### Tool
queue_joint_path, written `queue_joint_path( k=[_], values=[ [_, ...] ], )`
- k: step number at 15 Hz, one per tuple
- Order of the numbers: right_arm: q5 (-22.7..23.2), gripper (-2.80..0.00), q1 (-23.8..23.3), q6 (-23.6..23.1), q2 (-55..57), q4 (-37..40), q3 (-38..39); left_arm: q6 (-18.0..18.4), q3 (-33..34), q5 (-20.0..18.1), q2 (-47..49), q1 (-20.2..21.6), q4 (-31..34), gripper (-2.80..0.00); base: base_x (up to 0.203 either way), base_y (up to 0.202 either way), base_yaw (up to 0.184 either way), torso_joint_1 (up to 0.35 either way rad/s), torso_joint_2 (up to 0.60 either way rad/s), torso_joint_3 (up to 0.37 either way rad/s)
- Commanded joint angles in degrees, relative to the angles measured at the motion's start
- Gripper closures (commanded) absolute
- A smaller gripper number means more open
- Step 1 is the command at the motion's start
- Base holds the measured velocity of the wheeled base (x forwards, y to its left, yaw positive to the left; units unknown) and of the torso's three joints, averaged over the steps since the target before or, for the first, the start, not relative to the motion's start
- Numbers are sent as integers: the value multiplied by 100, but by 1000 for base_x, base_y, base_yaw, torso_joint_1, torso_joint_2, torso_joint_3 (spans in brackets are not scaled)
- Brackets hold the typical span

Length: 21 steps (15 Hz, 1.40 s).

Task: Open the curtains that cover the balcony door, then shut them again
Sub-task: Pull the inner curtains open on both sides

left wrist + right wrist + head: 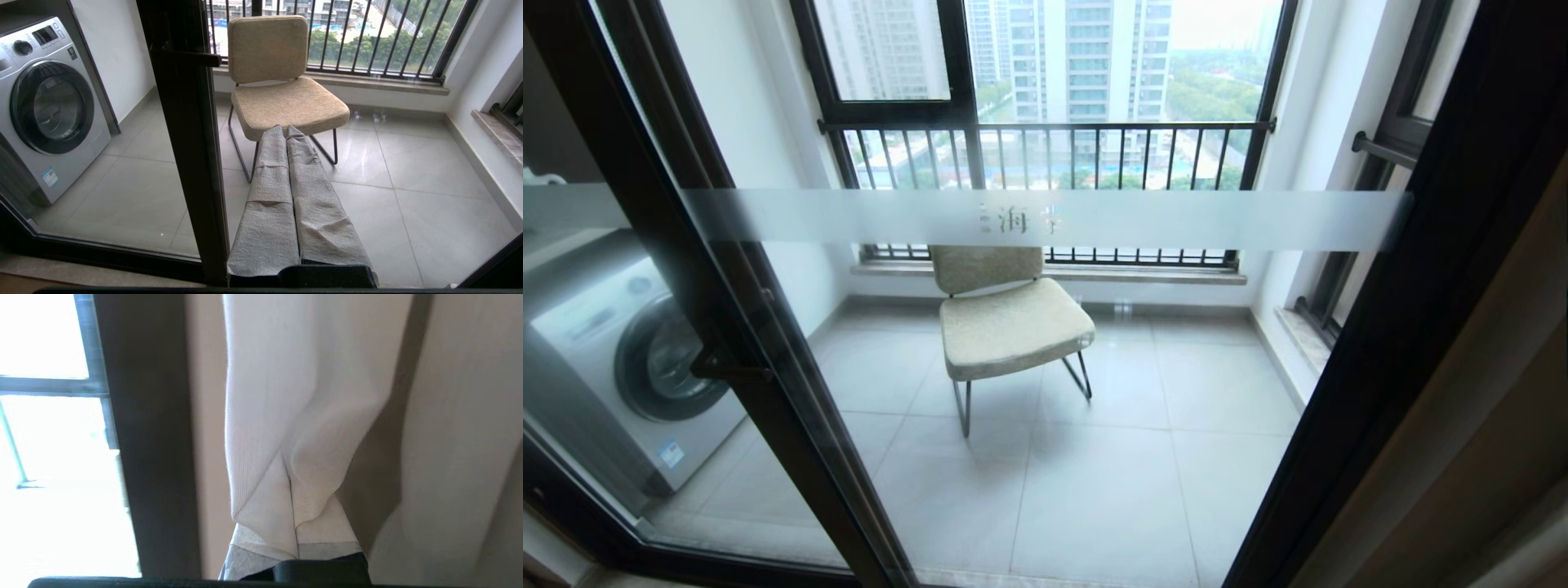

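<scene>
We can see right thru the balcony door [1045,220]: the glass is bare, w/ the chair [1005,314] and washing machine [621,359] out on the balcony. So we think the opening part is done and the closing part is starting. The curtains [286,416] are bunched at the far right side, next to the dark door frame [151,437]. Our right gripper [295,543] is shut, its wrapped tips pinching a fold of the white sheer layer; the beige layer [457,437] hangs just beside it. Next, we think, we need to pull that fold to the left across the glass w/o letting it slip. Our left gripper [288,134] is shut too, holding nothing, parked low near the door. No boxes or bins here; we can't see inside the washer.
</scene>
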Motion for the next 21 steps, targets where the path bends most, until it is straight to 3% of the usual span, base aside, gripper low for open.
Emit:
queue_joint_path(
  k=[1, 6, 7, 8, 12, 21],
  values=[
    [20, 0, 384, 8, -230, -36, 151, -6, 0, 2, -2, 2, -5, 0, 0, 0, 0, 0, 0, 0],
    [19, 0, 742, -23, -310, -40, 389, -6, 0, 2, -2, 2, -5, 0, 0, 0, 0, 0, 0, 0],
    [19, -262, 746, -23, -317, -40, 427, -6, 0, 2, -2, 2, -1, 0, 0, 0, 0, 0, 0, 0],
    [19, -280, 741, -23, -333, -46, 456, -6, 0, 2, -2, 2, -5, 0, 0, 0, 0, 0, 0, 0],
    [-31, -280, 733, -34, -639, -38, 787, -6, 0, 2, -2, 2, -3, 0, 0, 0, 0, 0, 0, 0],
    [-215, -280, 715, -19, -3101, 68, 2992, -6, 0, 2, -2, 2, -5, 0, 0, 0, 0, 0, 0, 0]
  ],
)
